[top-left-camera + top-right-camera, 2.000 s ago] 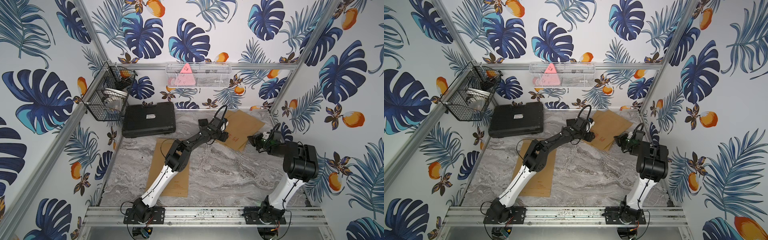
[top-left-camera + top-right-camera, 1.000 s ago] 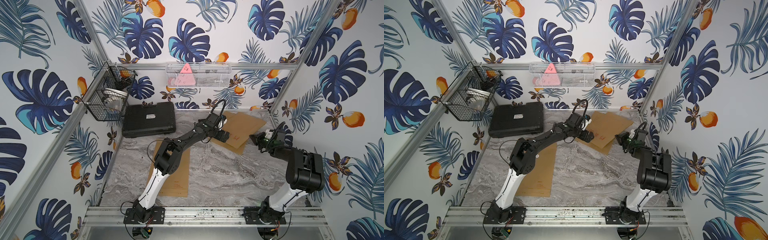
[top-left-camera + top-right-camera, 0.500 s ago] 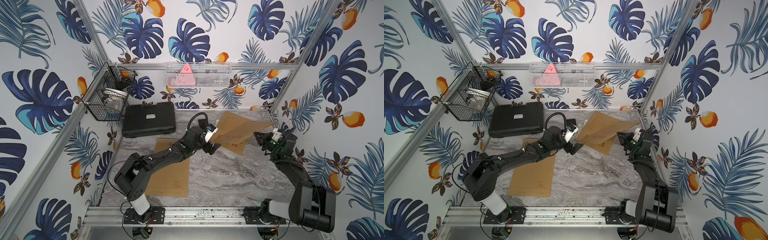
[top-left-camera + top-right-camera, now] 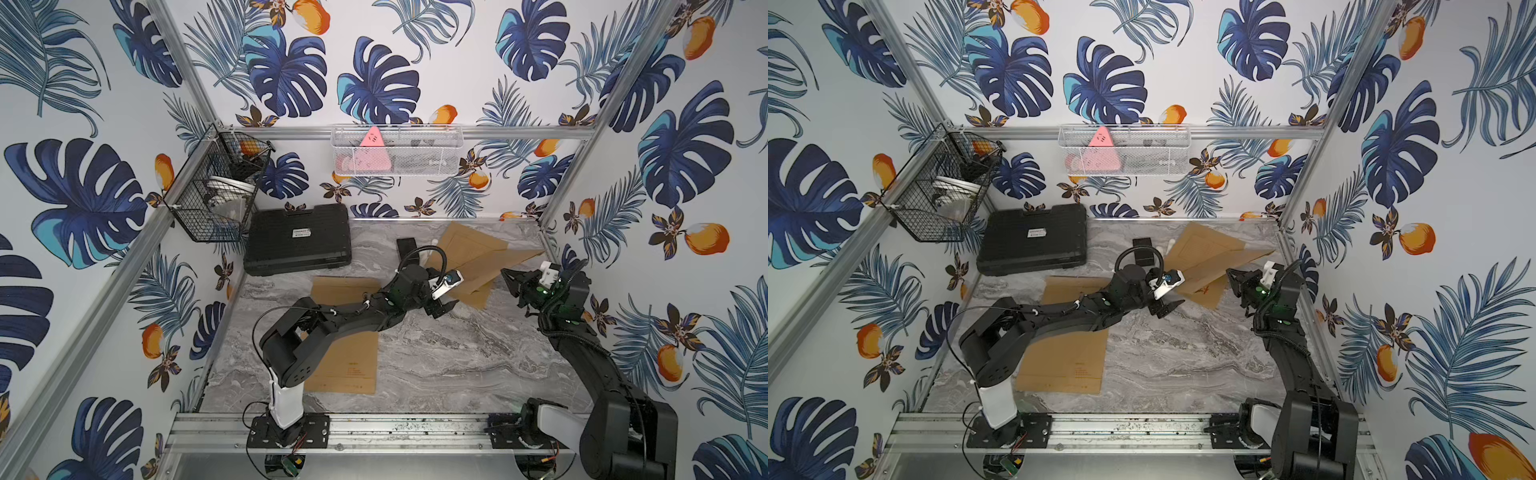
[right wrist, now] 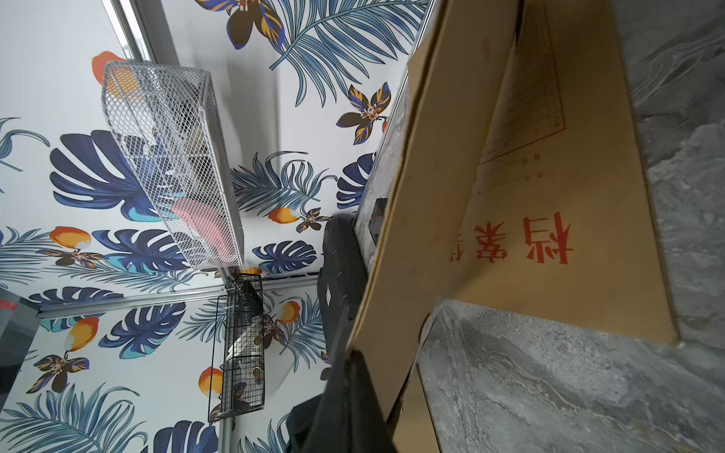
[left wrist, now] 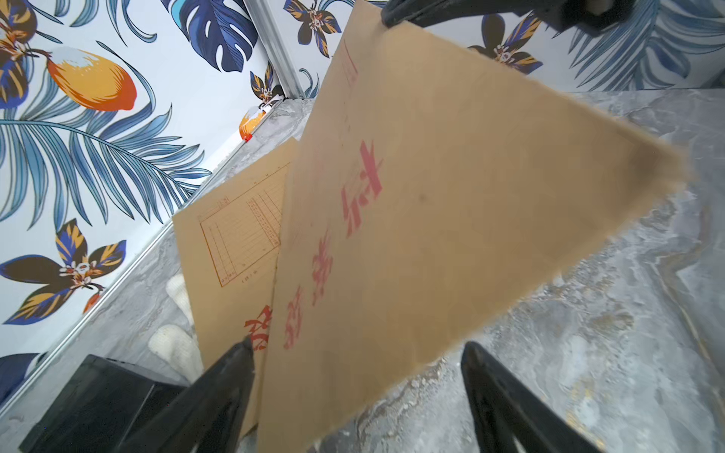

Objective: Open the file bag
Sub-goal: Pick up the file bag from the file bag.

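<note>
Top views, left arm: the left arm [image 4: 332,318] is stretching low across the counter [image 4: 457,357] toward the back right corner.
Top views, right arm: the right arm [image 4: 582,353] is standing up from its base and leaning inward, with its wrist held high.
Top views, count: three file bags and one black case [image 4: 297,239] are showing.
Top views, bags: the file bag [image 4: 498,266] is hanging tilted at the back right. A second file bag [image 4: 465,243] is lying flat beneath it. A third file bag [image 4: 349,365] is lying flat under the left arm.
Top views, claws: the left claw [image 4: 442,309] is sitting just below the file bag's low edge. The right claw [image 4: 508,274] is pinching its raised end.
Left wrist, left claw: the left claw [image 6: 357,343] is gaping wide and gripping nothing. The file bag [image 6: 451,196] is showing its lower edge between the fingers; contact cannot be told.
Left wrist, right claw: the right claw [image 6: 392,15] is nipping the bag's top corner.
Right wrist, right claw: the right claw [image 5: 353,364] is clamping tight on the file bag [image 5: 431,196].
Right wrist, below: the second file bag [image 5: 549,255] is lying flat, red characters up.
</note>
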`<state>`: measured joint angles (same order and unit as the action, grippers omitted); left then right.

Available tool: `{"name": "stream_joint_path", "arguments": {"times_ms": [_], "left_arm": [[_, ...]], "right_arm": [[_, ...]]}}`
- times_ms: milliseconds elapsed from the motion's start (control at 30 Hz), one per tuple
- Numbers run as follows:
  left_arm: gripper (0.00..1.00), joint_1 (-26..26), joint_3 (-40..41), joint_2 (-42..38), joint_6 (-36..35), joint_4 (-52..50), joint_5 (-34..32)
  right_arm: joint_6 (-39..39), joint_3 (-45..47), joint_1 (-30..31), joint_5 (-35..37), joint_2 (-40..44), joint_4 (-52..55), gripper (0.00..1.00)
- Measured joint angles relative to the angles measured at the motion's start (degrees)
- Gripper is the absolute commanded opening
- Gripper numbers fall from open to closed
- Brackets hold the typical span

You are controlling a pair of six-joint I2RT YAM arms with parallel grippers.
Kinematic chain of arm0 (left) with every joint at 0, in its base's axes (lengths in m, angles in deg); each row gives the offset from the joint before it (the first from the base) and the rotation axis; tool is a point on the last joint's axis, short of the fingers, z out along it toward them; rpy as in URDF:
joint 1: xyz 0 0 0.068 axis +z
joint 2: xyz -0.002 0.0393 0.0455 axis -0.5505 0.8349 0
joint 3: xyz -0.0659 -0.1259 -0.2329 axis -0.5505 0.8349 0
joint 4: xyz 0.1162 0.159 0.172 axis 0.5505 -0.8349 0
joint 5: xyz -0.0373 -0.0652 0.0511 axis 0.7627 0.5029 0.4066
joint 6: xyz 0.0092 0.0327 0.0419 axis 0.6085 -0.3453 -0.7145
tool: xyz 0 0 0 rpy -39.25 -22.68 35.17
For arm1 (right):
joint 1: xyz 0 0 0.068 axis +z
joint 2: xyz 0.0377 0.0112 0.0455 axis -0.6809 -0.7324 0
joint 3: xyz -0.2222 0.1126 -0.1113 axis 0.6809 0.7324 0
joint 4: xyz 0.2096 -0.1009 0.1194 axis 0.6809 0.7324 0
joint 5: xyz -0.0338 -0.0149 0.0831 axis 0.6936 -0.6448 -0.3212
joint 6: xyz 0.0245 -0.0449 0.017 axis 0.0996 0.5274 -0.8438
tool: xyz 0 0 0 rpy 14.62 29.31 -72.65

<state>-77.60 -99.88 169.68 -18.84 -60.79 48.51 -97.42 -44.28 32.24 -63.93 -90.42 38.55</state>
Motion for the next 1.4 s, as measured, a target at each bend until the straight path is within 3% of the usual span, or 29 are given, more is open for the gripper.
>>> {"name": "stream_joint_path", "arguments": {"times_ms": [133,267,500,533,600,700,867,1033,1400], "left_arm": [[0.66,-0.07,-2.91,2.23,-1.68,-0.04,-1.81],[0.43,-0.09,-3.37,2.6,-2.91,-0.17,-2.47],[0.03,-0.11,-0.72,-3.13,-2.97,-2.67,-1.22],[0.0,-0.11,-0.61,-4.2,-2.93,-3.32,-1.07],[0.0,-0.11,-0.59,-6.58,-2.51,-5.51,-0.92],[0.0,-0.13,-1.22,-10.23,-2.54,-10.38,-1.01],[0.0,-0.11,-7.21,-15.74,-2.62,-23.32,-3.96],[0.0,-0.11,-17.75,-18.99,-2.73,-39.19,-5.07],[0.0,1.18,-39.17,-17.55,-3.21,-74.53,-3.5]], "right_arm": [[-0.17,0.0,0.13,0.02,0.17,0.0,0.0],[-0.2,0.0,0.26,0.04,0.22,0.04,0.0],[0.42,-2.01,1.29,0.0,0.11,1.46,0.0],[1.03,-2.8,1.66,0.0,0.13,1.95,0.06],[2.97,-5.01,2.62,0.0,0.83,3.89,0.28],[6.54,-7.82,3.56,0.37,2.82,6.78,0.5],[11.78,-12.59,5.46,3.43,7.17,12.9,0.69],[15.85,-15.39,10.01,7.58,12.15,17.22,0.8],[40.41,-29.09,20.06,7.56,13.94,26.56,0.8]]}}
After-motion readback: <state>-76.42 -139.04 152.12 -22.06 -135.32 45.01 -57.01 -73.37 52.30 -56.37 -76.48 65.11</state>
